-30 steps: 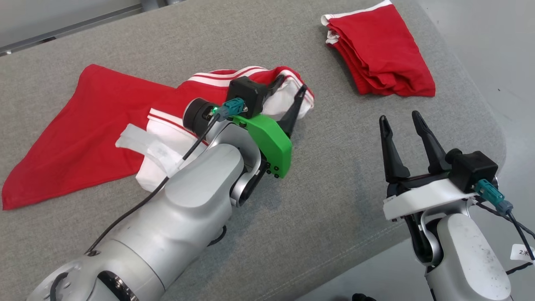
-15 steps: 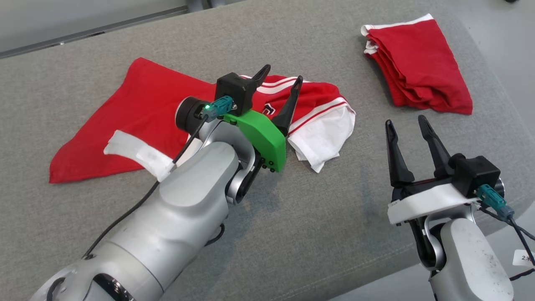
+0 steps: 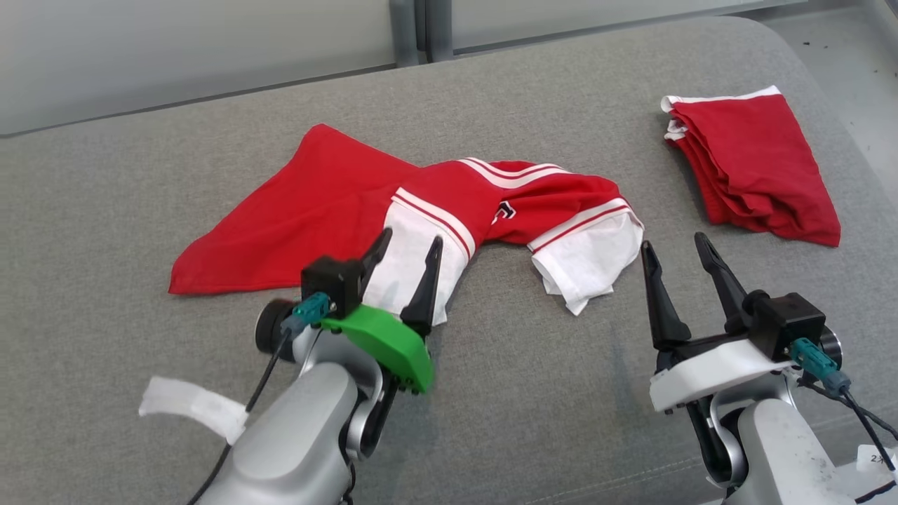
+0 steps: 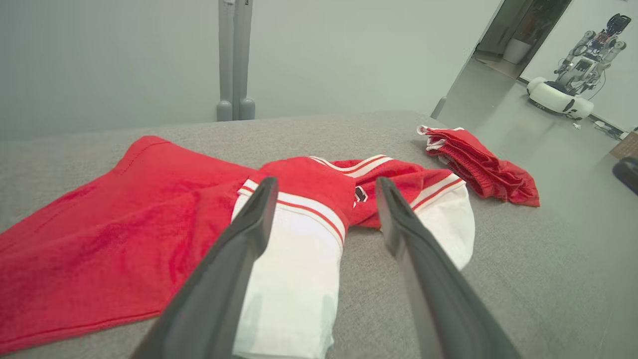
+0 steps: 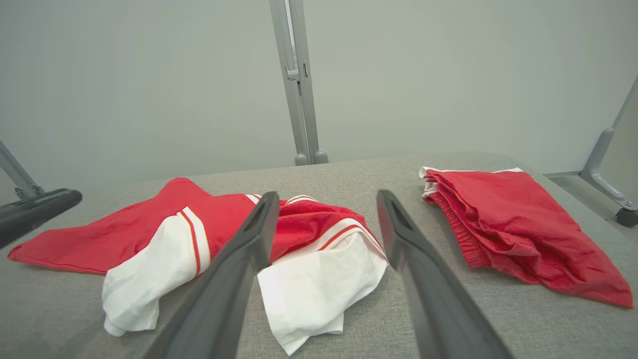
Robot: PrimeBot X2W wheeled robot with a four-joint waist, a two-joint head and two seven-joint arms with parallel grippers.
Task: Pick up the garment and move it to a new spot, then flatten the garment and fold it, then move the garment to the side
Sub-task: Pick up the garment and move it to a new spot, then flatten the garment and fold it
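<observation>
A red-and-white garment (image 3: pixel 449 203) lay crumpled near the middle of a grey fabric-covered table (image 3: pixel 533 407), its red body spread toward the robot's left and its two white, stripe-edged sleeves (image 3: pixel 414 270) bunched toward the near edge. The left gripper (image 3: pixel 411 237) hovered low over one sleeve with its dark fingers (image 4: pixel 234 259) spread wide and nothing between them. The right gripper (image 3: pixel 672 241) stood just short of the other sleeve, its fingers likewise parted and empty. Both tools appeared to be placed for the flattening step: each faced a sleeve, and the cloth, though down on the table, was twisted at the chest and not yet smoothed. A second red garment (image 3: pixel 761 168), already folded into a neat stack, rested well apart at the far right corner, probably set aside there to keep the working area free. A strip of white tape (image 3: pixel 193 410) hung from the cable along the left arm. The table's woven cover looked soft and slightly grippy, which could make the cloth drag when pulled. Behind it ran a plain pale wall with a grey metal post (image 5: pixel 299 85), and a caster-footed frame leg (image 5: pixel 610 174) stood to one side. Through an opening beyond the table, another robot (image 4: pixel 573 75) stood on the smooth floor (image 4: pixel 498 94).
</observation>
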